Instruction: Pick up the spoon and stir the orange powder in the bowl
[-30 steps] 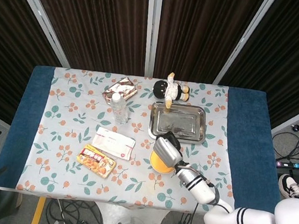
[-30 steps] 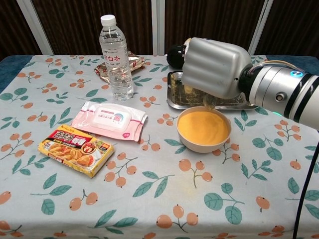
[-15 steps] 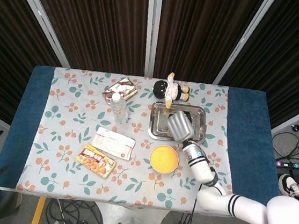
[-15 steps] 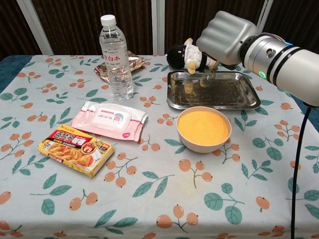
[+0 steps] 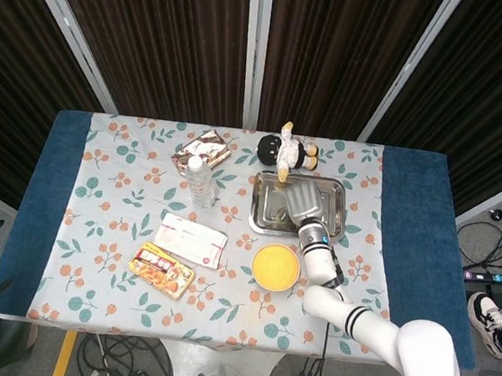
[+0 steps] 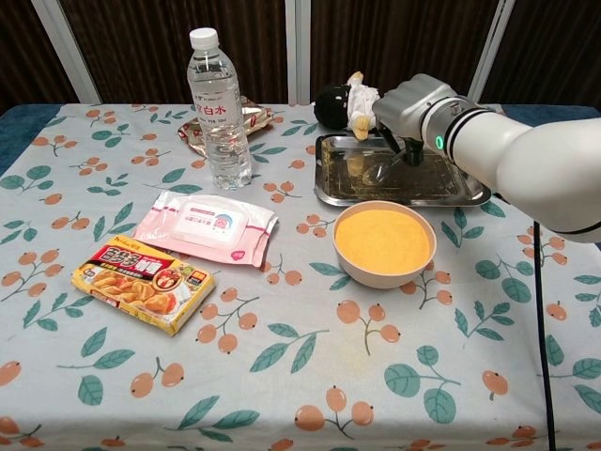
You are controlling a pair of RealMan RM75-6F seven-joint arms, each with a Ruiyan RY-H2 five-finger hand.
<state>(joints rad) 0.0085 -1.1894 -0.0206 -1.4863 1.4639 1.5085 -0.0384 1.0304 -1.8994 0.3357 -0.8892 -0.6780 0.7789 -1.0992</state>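
Right hand [image 6: 406, 105] grey shell; white forearm, green LED.

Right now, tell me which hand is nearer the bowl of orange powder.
Right. The right hand is over the metal tray just behind the bowl. The left hand is out of both views, so it is nowhere close.

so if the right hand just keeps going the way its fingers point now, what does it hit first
Probably the metal tray. The right hand hangs over it with its fingers pointing down into it, holding a clear spoon whose tip would likely touch the tray floor first. Depth is hard to judge, and whether the spoon already touches is unclear.
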